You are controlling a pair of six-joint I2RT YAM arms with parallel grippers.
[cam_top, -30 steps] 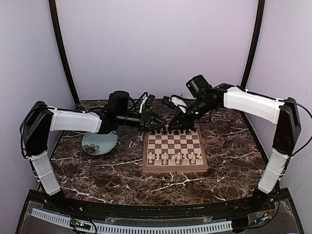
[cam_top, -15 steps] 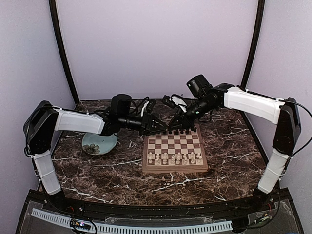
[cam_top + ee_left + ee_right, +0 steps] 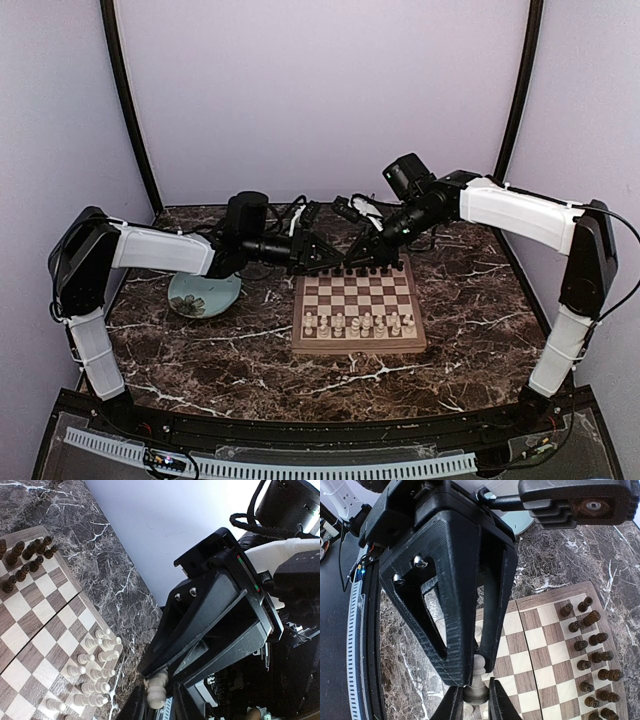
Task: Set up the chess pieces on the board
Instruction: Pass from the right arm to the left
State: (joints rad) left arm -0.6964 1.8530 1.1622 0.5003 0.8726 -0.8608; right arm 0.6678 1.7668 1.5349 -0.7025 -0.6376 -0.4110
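Note:
Above the board [image 3: 358, 347] my two grippers meet tip to tip. One cream-white chess piece [image 3: 477, 687] is between them. My right gripper [image 3: 476, 700] is shut on its base. My left gripper [image 3: 156, 702] has its jaws drawn in round the piece's head [image 3: 156, 690]; its black fingers [image 3: 455, 630] fill the right wrist view. In the top view the left gripper [image 3: 333, 262] and right gripper [image 3: 352, 260] hide the piece. White pieces [image 3: 360, 324] stand in the board's near rows. Dark pieces [image 3: 378, 268] line the far edge.
A round pale-teal plate [image 3: 205, 293] sits on the marble table left of the board, under the left arm. The middle rows of the board [image 3: 30, 625] are bare squares. Cables loop behind the grippers near the back wall.
My left gripper has stayed close to the right gripper, and its jaws have narrowed round the white piece. The right arm has held still with the piece.

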